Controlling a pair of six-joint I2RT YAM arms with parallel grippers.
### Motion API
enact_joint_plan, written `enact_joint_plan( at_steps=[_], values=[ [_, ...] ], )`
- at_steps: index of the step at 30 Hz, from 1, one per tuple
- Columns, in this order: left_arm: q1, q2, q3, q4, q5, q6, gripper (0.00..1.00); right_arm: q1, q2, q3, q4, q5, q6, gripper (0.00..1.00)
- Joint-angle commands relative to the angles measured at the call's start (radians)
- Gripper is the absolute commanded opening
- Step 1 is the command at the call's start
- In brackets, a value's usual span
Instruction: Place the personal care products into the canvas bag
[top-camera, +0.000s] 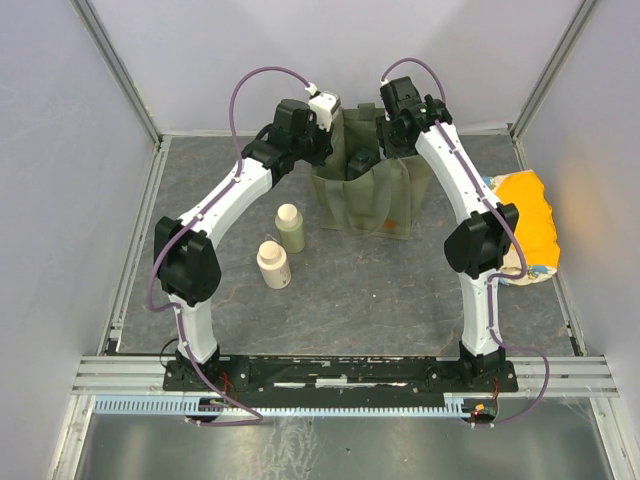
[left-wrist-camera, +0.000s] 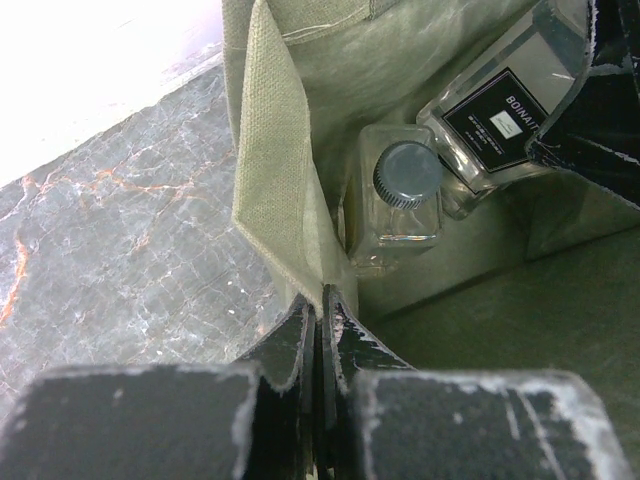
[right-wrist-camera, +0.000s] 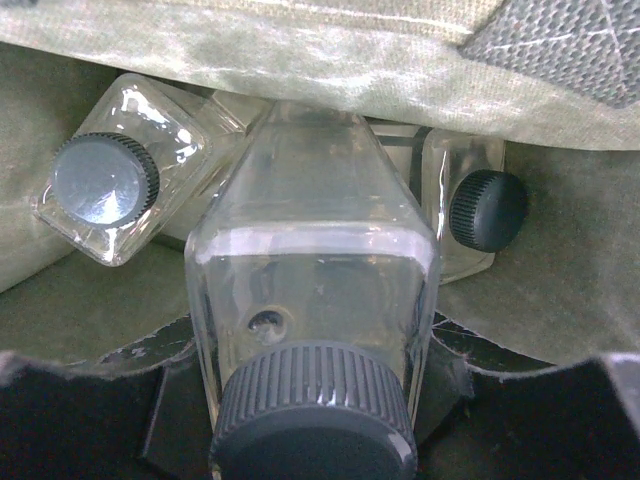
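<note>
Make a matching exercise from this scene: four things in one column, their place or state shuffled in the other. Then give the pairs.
Column one
1. cream bottle
2. left claw
3. right claw
4. orange packet

Column two
A. gripping a clear bottle inside the canvas bag
B. lying at the right edge of the table
C. standing on the table, left of the canvas bag
D. shut on the canvas bag's rim

Pairs: 1-C, 2-D, 3-A, 4-B
</note>
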Motion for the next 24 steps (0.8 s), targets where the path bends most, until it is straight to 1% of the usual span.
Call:
enact_joint_plan(
  at_steps=[1,5,7,10,13,16,20,24],
  values=[
    [0.004,-0.005,0.04,-0.044,0.016,-0.005,0.03,-0.019,-0.02,0.013,-0.011,0.033,-0.004,0.0],
    [0.004,0.001,0.04,-0.043,0.02,-0.006,0.03,-0.019,-0.047,0.039,-0.058,0.033,-0.012,0.0],
    [0.005,0.002,0.039,-0.043,0.02,-0.005,0.03,-0.024,-0.052,0.078,-0.096,0.025,-0.022,0.0],
    [0.004,-0.001,0.04,-0.043,0.018,-0.002,0.03,-0.054,-0.032,0.16,-0.164,-0.046,-0.02,0.0],
    [0.005,0.0,0.042,-0.048,0.023,-0.003,0.03,-0.096,-0.006,0.2,-0.202,-0.143,0.007,0.0],
    [0.005,-0.001,0.045,-0.057,0.027,-0.002,0.03,-0.113,0.014,0.228,-0.231,-0.162,0.019,0.0],
    [0.004,-0.002,0.039,-0.063,0.026,-0.001,0.03,-0.123,-0.007,0.216,-0.212,-0.17,0.042,0.0],
    [0.004,-0.011,0.034,-0.063,0.029,-0.005,0.03,-0.127,-0.068,0.14,-0.135,-0.179,0.065,0.0]
  ],
)
